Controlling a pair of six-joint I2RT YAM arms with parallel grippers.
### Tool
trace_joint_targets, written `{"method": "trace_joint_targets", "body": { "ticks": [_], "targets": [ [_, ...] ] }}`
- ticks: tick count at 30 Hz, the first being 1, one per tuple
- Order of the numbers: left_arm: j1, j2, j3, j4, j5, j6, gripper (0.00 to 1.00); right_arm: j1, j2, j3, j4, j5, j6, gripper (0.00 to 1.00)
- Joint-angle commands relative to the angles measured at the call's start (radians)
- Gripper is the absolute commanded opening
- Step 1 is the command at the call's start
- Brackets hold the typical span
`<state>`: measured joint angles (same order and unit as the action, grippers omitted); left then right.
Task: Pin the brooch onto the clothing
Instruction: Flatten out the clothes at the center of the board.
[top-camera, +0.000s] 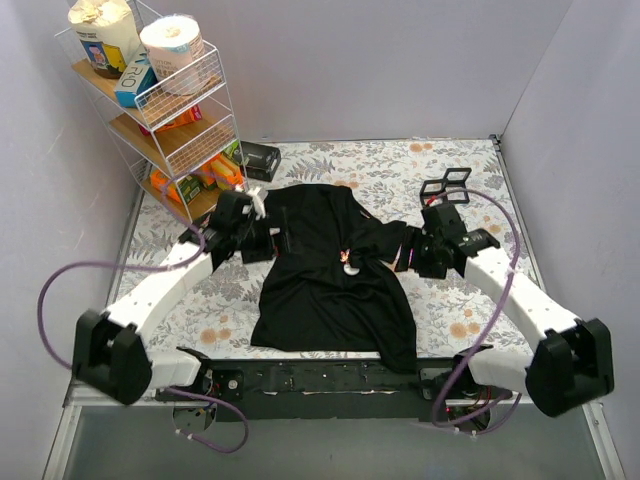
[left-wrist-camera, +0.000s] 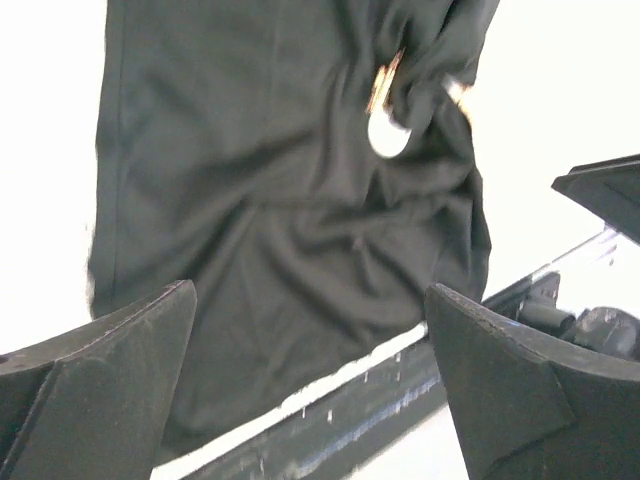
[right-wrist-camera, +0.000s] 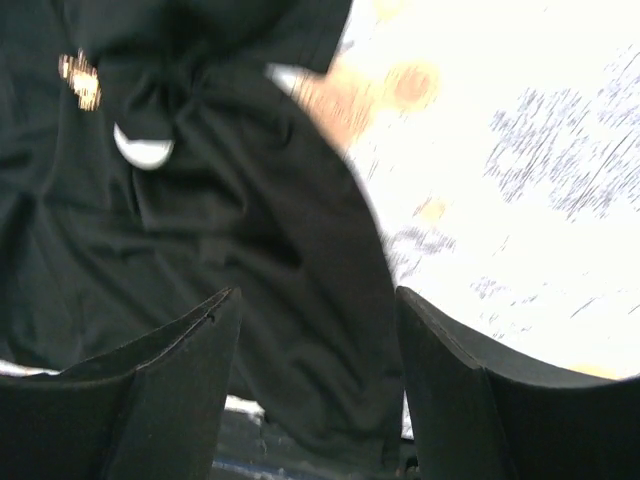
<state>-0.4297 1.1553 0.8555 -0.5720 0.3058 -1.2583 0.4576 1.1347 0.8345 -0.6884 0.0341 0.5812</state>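
Brooch on the cloth, both grippers clear of it.
The left gripper (left-wrist-camera: 308, 300) stands spread wide and empty, and the right gripper (right-wrist-camera: 318, 295) is parted too, holding nothing. Ahead of each, midway between them, the brooch (top-camera: 349, 265) sits on a bunched fold of the clothing (top-camera: 320, 300). Pinning looks done or nearly so. Next, I'd say, the arms must take hold of the cloth and straighten it.

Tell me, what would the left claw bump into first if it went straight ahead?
The left claw would probably hit the crumpled black fabric T-shirt first, not the small round silvery brooch; depth is unclear.
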Motion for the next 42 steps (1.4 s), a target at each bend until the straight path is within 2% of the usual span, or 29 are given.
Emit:
{"method": "trace_joint_targets", "body": {
  "ticks": [1, 2, 5, 9, 10, 13, 14, 21, 28, 31, 33, 34, 35, 37, 38, 40, 41, 42],
  "targets": [
    [-0.014, 0.252, 0.252, 0.124, -0.033, 0.146, 0.98, -0.123, 0.158, 0.106, 0.108, -0.023, -0.168, 0.70],
    [-0.015, 0.368, 0.298, 0.132, -0.059, 0.187, 0.98, -0.138, 0.192, 0.127, 0.137, -0.026, -0.194, 0.69],
    [-0.018, 0.541, 0.494, 0.156, -0.095, 0.236, 0.98, -0.181, 0.321, 0.204, 0.197, -0.061, -0.224, 0.67],
    [-0.020, 0.861, 0.755, 0.167, -0.131, 0.289, 0.98, -0.206, 0.503, 0.317, 0.233, -0.048, -0.242, 0.64],
    [-0.021, 0.909, 0.862, 0.164, -0.123, 0.289, 0.98, -0.208, 0.537, 0.366, 0.231, -0.042, -0.247, 0.64],
    [-0.026, 1.077, 1.009, 0.143, -0.115, 0.310, 0.98, -0.208, 0.649, 0.458, 0.225, -0.014, -0.264, 0.62],
    [-0.026, 1.115, 1.084, 0.136, -0.123, 0.312, 0.98, -0.209, 0.674, 0.474, 0.221, 0.001, -0.270, 0.62],
    [-0.040, 1.319, 1.325, 0.123, -0.123, 0.358, 0.98, -0.209, 0.823, 0.563, 0.187, 0.046, -0.284, 0.58],
    [-0.072, 1.409, 1.366, 0.123, -0.088, 0.384, 0.98, -0.209, 0.863, 0.543, 0.210, 0.032, -0.277, 0.57],
    [-0.075, 1.428, 1.352, 0.100, -0.076, 0.387, 0.89, -0.211, 0.870, 0.520, 0.227, 0.015, -0.267, 0.53],
    [-0.076, 1.429, 1.329, 0.096, -0.076, 0.393, 0.84, -0.209, 0.869, 0.506, 0.245, -0.013, -0.261, 0.46],
    [-0.075, 1.426, 1.317, 0.098, -0.076, 0.401, 0.77, -0.211, 0.869, 0.496, 0.250, -0.017, -0.258, 0.42],
    [-0.076, 1.428, 1.298, 0.097, -0.074, 0.405, 0.73, -0.209, 0.867, 0.492, 0.256, -0.023, -0.254, 0.34],
    [-0.080, 1.436, 1.286, 0.093, -0.077, 0.413, 0.64, -0.211, 0.866, 0.492, 0.259, -0.023, -0.253, 0.25],
    [-0.080, 1.439, 1.278, 0.090, -0.080, 0.415, 0.63, -0.212, 0.864, 0.494, 0.257, -0.020, -0.253, 0.16],
    [-0.078, 1.443, 1.277, 0.078, -0.117, 0.418, 0.59, -0.217, 0.859, 0.502, 0.254, -0.020, -0.253, 0.07],
    [-0.078, 1.443, 1.269, 0.080, -0.135, 0.418, 0.51, -0.226, 0.853, 0.508, 0.251, -0.022, -0.253, 0.01],
    [-0.070, 1.440, 1.257, 0.086, -0.142, 0.413, 0.48, -0.231, 0.850, 0.512, 0.250, -0.023, -0.253, 0.01]
  ]
}}
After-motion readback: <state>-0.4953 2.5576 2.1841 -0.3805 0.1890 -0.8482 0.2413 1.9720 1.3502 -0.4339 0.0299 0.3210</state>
